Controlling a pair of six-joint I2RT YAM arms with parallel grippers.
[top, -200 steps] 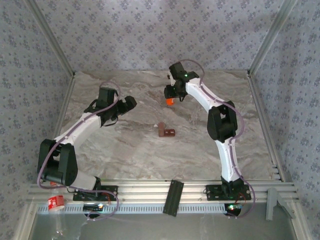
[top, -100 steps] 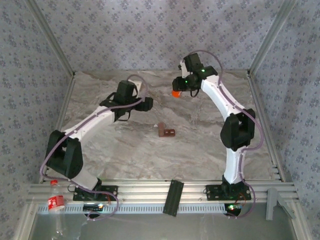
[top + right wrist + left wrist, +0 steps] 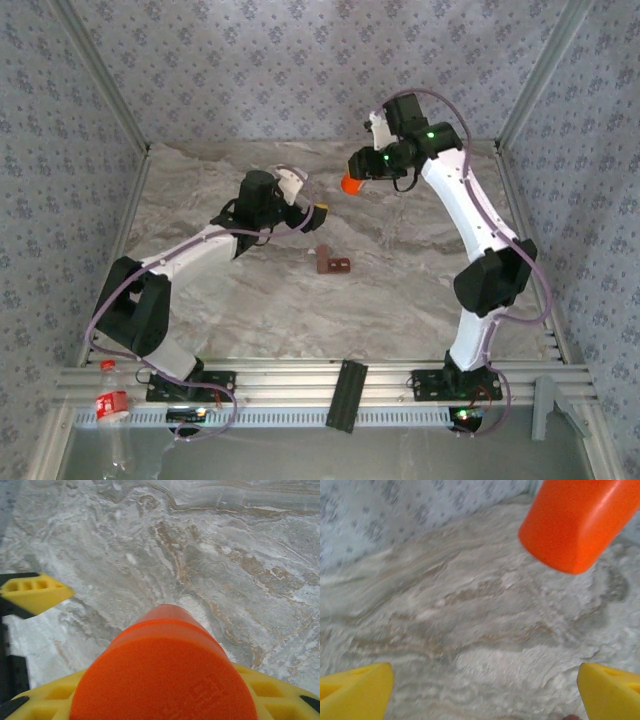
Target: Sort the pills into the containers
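My right gripper (image 3: 362, 178) is shut on an orange bottle (image 3: 351, 184) and holds it tilted in the air over the far middle of the table. In the right wrist view the bottle's round end (image 3: 165, 680) sits between the yellow fingers (image 3: 280, 695). My left gripper (image 3: 312, 212) is open, just left of and below the bottle. Its yellow fingertips (image 3: 352, 692) stand wide apart with bare table between them, and the bottle (image 3: 580, 520) hangs at the upper right. The dark reddish-brown containers (image 3: 333, 264) lie mid-table, nearer than both grippers. The pills are too small to make out.
A marbled table (image 3: 250, 300) is boxed in by patterned walls and aluminium posts. At the front rail are a clear plastic bottle with a red label (image 3: 112, 405), a black strip (image 3: 346, 395) and a grey bracket (image 3: 548, 405).
My right arm lifted the orange bottle off the table and drew it up and back to the right. My left arm stretched right toward the middle, its gripper ending beside the bottle.
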